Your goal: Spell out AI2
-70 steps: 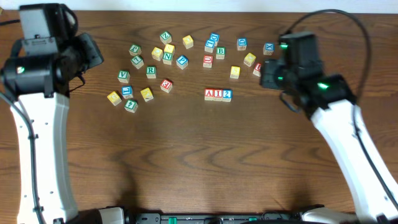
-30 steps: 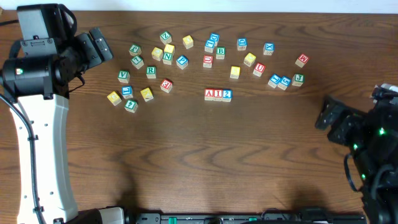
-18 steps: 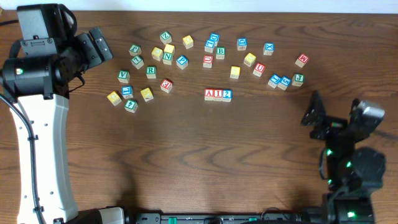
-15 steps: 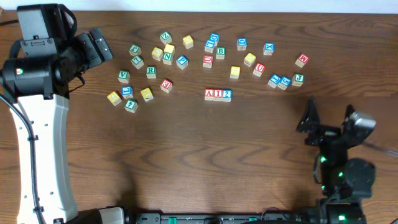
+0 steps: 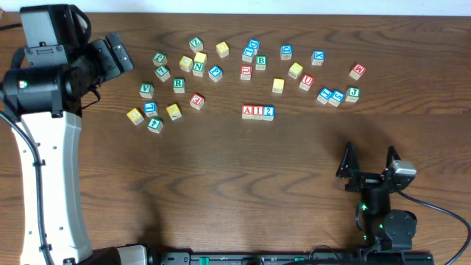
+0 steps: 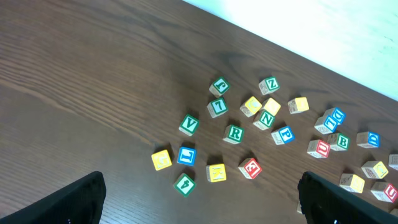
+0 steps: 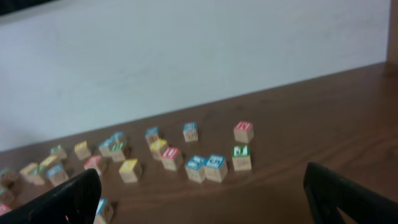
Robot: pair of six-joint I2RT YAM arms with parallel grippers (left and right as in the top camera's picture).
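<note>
The A cube point(image 5: 248, 112), I cube point(image 5: 258, 112) and 2 cube point(image 5: 268, 112) stand side by side in a row at mid-table, reading AI2. My left gripper point(image 5: 118, 53) is open and empty at the far left, well away from the row. It looks down on the left cluster in the left wrist view point(image 6: 202, 199). My right gripper point(image 5: 366, 163) is open and empty near the front right edge, well short of the row. The right wrist view point(image 7: 199, 186) is blurred, so I cannot pick out the row there.
Loose letter cubes lie scattered across the far half of the table. They include a red U cube point(image 5: 307, 81), a green N cube point(image 5: 198, 68), a green V cube point(image 5: 146, 90) and a right-hand group with a J cube point(image 5: 353, 93). A white wall point(image 7: 199, 62) lies behind the table.
My right arm has pulled back from the far right cubes toward the front right edge of the table. The left arm and all cubes are unmoved.
</note>
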